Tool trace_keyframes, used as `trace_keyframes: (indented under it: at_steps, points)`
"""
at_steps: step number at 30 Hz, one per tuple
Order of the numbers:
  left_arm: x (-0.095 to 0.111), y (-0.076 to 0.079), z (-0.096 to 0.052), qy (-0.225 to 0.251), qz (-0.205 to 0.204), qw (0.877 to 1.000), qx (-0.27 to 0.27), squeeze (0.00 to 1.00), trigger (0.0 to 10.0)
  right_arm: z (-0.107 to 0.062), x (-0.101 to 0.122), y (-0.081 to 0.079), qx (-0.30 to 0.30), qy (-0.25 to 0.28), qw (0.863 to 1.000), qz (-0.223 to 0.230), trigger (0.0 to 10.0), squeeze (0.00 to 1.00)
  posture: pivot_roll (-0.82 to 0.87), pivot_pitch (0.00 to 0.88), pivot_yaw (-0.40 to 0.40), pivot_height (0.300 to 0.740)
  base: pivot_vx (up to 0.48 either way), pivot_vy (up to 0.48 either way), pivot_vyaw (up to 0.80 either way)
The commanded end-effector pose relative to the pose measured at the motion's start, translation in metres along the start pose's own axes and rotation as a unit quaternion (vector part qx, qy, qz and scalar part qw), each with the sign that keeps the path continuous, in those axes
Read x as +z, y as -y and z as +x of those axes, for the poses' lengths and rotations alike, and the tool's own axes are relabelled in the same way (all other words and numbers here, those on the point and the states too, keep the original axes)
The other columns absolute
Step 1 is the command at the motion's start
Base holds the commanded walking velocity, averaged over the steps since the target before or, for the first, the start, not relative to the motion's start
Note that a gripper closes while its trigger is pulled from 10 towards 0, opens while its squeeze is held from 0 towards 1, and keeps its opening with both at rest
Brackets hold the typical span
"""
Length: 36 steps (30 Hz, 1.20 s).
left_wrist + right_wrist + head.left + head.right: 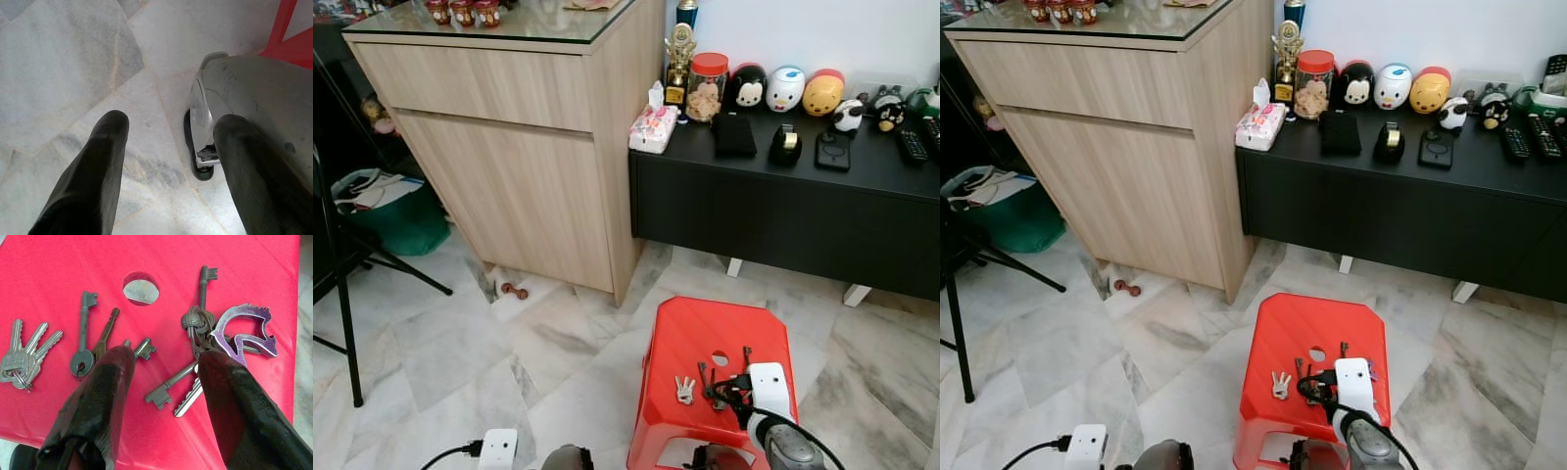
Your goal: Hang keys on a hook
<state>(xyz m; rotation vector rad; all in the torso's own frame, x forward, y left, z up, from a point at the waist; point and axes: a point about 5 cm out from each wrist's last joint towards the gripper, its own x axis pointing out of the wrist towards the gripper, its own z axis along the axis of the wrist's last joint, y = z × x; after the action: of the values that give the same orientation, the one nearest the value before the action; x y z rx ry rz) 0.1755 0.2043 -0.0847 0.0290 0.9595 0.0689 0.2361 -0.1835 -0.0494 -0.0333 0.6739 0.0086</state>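
Red stool (254, 264) top beneath the right gripper (164, 367), fingers apart, straddling a key bunch (195, 357); light, rigid, jangly metal, best pinched at its ring.

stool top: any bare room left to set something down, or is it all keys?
The red stool is bare across its far half, beyond the round hole. The near half is crowded: silver key bunch by one edge, dark keys mid, keyring with purple charm opposite. The right gripper hangs open over them. The left gripper is open above the floor.
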Motion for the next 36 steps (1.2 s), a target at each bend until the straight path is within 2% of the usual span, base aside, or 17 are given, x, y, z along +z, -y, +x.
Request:
trace_keyframes:
  at_steps: [1,3,5,8,10,17,22,26,29,34,36]
  points:
    - [-0.005,0.013,0.000,-0.011,0.003,1.000,-0.025,0.00,10.0,0.000,0.000,0.000,-0.001,-0.001,1.000,0.005,10.0,0.00,0.02,0.088,0.019,0.641,0.000,0.000,0.00]
    - [-0.008,0.003,-0.001,-0.013,0.003,1.000,-0.019,0.00,10.0,0.001,0.002,0.000,-0.001,0.003,1.000,0.003,10.0,0.00,0.02,0.097,0.020,0.641,0.000,0.000,0.00]
    - [-0.009,-0.002,-0.002,-0.015,0.002,1.000,-0.016,0.00,10.0,0.001,0.002,0.000,-0.003,0.004,1.000,0.002,10.0,0.00,0.02,0.102,0.020,0.641,0.000,0.000,0.00]
    - [-0.011,-0.005,-0.003,-0.016,0.002,1.000,-0.014,0.00,10.0,0.001,0.005,0.001,-0.008,0.008,1.000,-0.003,10.0,0.00,0.02,0.110,0.022,0.641,0.000,0.000,0.00]
    - [-0.013,-0.006,-0.003,-0.019,0.004,1.000,-0.012,0.00,10.0,0.002,0.009,0.002,-0.013,0.022,1.000,-0.003,10.0,0.00,0.02,0.119,0.024,0.622,0.000,0.000,0.00]
    - [-0.015,0.007,-0.002,-0.020,0.007,1.000,-0.020,0.00,10.0,0.002,0.016,-0.001,-0.005,0.053,0.999,0.006,10.0,0.00,0.02,0.132,0.026,0.622,0.000,0.000,0.00]
    - [-0.013,0.008,-0.002,-0.018,0.008,1.000,-0.022,0.00,10.0,0.003,0.021,-0.004,0.000,0.060,0.998,0.001,10.0,0.00,0.03,0.140,0.028,0.622,0.000,0.000,0.00]
    - [-0.015,-0.009,-0.004,-0.016,0.007,1.000,-0.015,0.00,10.0,0.004,0.023,-0.004,-0.002,0.061,0.998,-0.004,10.0,0.00,0.03,0.147,0.028,0.622,0.000,0.000,0.00]
    - [-0.021,-0.031,-0.009,-0.019,0.007,1.000,-0.006,0.00,10.0,0.005,0.027,-0.005,-0.001,0.067,0.998,-0.001,10.0,0.00,0.03,0.154,0.029,0.622,0.000,0.000,0.00]
    - [-0.028,-0.034,-0.012,-0.025,0.007,1.000,-0.004,0.00,10.0,0.005,0.029,-0.005,-0.001,0.069,0.998,-0.002,10.0,0.00,0.03,0.161,0.028,0.622,0.000,0.000,0.00]
    - [-0.030,-0.024,-0.011,-0.027,0.008,1.000,-0.009,0.00,10.0,0.005,0.030,-0.005,-0.002,0.070,0.998,-0.002,10.0,0.00,0.03,0.170,0.028,0.622,0.000,0.000,0.00]
